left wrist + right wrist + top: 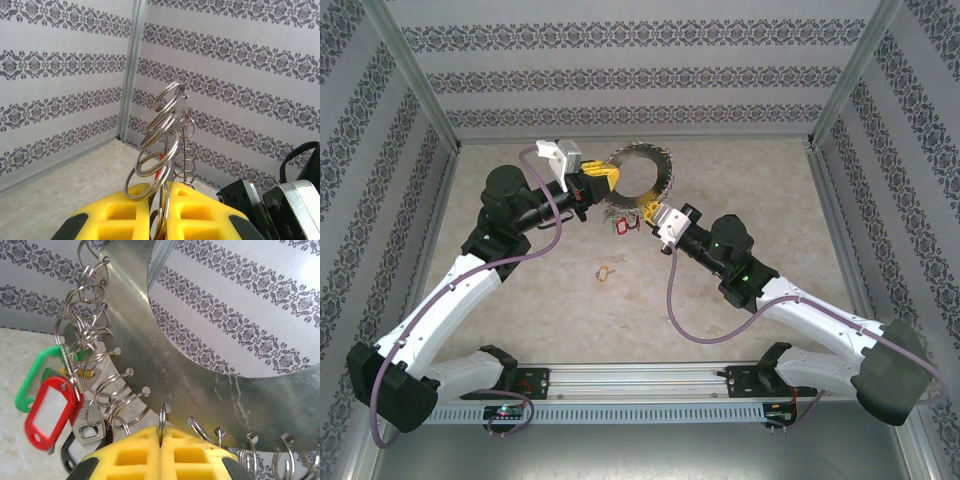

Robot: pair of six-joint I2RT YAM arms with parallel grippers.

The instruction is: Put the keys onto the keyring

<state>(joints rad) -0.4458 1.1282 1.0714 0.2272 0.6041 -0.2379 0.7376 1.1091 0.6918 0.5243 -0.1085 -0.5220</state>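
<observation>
**Steel keyring held aloft between two claws, one key loose on the desk**

Brass-tan key (606, 271): the single loose key, lying flat on the desk (770, 200) nearer the arm bases than the claws, well apart from both. A small fleck just beyond it is too small to identify.

Tags: one red (50, 415) and one green (27, 387), overlapping, hang from the keyring's lower left in the right wrist view. A pale metal key and a dark tag hang below them, partly hidden.

Right claw (161, 432): one, yellow fingers pressed together with no gap, pinching the keyring at its lower rim where a loop enters the seam.

Left claw (162, 187): one, likewise closed, gripping the keyring edge-on at the opposite side.

Keyring (640, 153): one flat metal hoop, raised off the desk between the claws and tilted. Wire loops (95, 340) pass through holes along its rim. About six show in the left wrist view and over a dozen in the right, though overlap prevents an exact count.

Step in hand, as judged: the hoop is steadied for threading. One claw should keep its grip alone while the other lets go and fetches the tan key. The holder should stay near the rim so the loops hang free. The key is flat and tiny, so it is best taken by its head, bow hole exposed, and fed into a loop's split slowly. Hasty release risks the hoop swinging or slipping.
</observation>
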